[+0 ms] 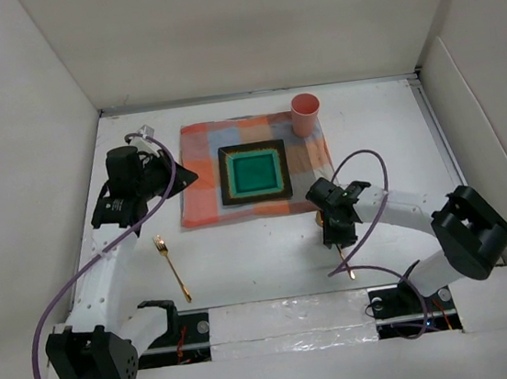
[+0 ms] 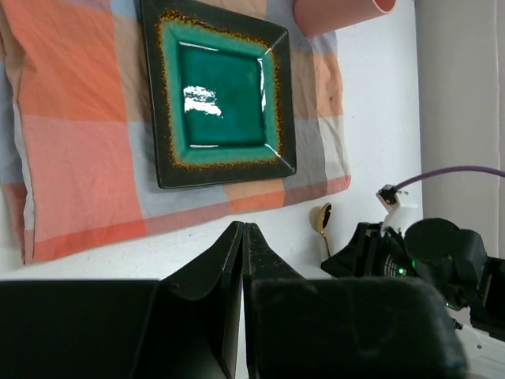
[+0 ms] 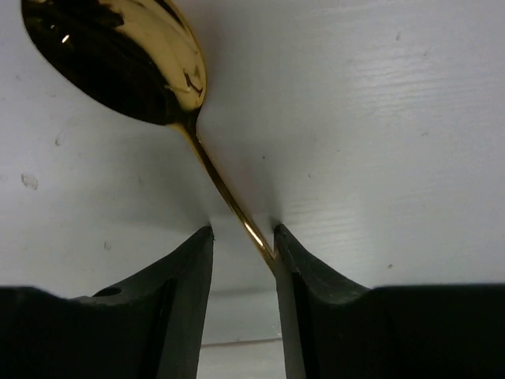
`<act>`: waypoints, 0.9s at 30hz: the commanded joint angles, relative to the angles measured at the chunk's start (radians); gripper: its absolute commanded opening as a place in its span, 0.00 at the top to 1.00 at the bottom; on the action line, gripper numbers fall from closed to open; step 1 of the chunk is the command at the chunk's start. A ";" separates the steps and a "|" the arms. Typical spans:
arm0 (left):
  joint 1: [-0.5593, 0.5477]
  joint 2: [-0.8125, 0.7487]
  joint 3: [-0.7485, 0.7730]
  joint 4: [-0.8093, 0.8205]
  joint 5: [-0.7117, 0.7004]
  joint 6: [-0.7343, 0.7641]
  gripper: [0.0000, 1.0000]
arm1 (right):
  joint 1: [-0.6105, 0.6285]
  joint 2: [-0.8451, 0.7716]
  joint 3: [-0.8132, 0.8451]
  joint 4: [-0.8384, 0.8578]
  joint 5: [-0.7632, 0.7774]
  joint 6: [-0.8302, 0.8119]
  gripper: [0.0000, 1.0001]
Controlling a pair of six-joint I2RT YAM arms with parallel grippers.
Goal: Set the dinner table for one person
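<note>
On the white dinner table (image 1: 262, 262) lies an orange-and-blue checked cloth (image 1: 205, 172) with a green square plate (image 1: 254, 173) on it and a pink cup (image 1: 306, 114) at its far right corner. A gold spoon (image 1: 343, 257) lies near the right of the cloth. My right gripper (image 1: 332, 232) is open, low at the table, its fingers either side of the spoon's handle (image 3: 229, 201); the handle touches the right finger (image 3: 296, 260). The spoon bowl (image 3: 118, 59) lies just ahead. My left gripper (image 1: 176, 176) is shut and empty at the cloth's left edge. A gold fork (image 1: 172, 267) lies near the left.
The left wrist view shows the plate (image 2: 225, 95), the cloth (image 2: 71, 134), the cup (image 2: 339, 12), the spoon bowl (image 2: 320, 219) and the right arm (image 2: 426, 260) beyond my shut left gripper (image 2: 243, 227). White walls enclose the table on three sides.
</note>
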 commanded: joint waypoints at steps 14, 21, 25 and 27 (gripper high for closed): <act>-0.002 -0.038 -0.013 0.026 0.003 0.010 0.98 | 0.107 -0.001 -0.042 0.068 -0.041 0.105 1.00; -0.002 -0.034 -0.042 0.031 0.001 0.012 0.99 | 0.127 -0.130 0.128 -0.119 0.081 0.001 1.00; -0.002 -0.031 -0.054 0.038 0.001 0.006 0.99 | 0.011 -0.081 0.295 -0.129 0.053 -0.225 1.00; -0.002 -0.034 -0.048 0.038 -0.002 0.007 0.99 | -0.031 -0.002 0.398 -0.104 0.022 -0.287 1.00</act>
